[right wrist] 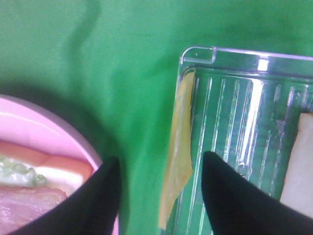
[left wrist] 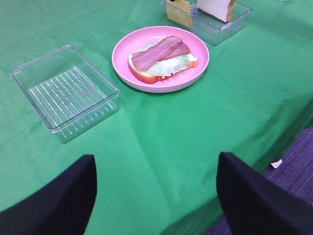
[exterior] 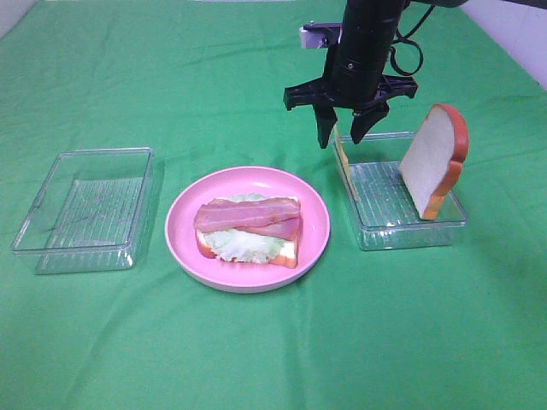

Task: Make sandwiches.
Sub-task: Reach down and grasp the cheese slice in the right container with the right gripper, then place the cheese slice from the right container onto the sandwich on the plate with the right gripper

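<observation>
Right black gripper (exterior: 342,135) hangs open over the thin yellow cheese slice (right wrist: 178,156).

Its jaws stand apart, one on either side of the cheese slice's upper edge, gripping nothing; whether a finger touches the cheese cannot be told. The slice leans on the wall of the clear plastic tray (exterior: 410,235), where a white toy bread slice with orange-brown crust (exterior: 432,162) also stands. The open-faced sandwich of bread, pale lettuce and pink bacon (exterior: 248,226) lies on the round pink plate (exterior: 179,231). The left black gripper (left wrist: 156,196) hovers wide open, holding nothing.
</observation>
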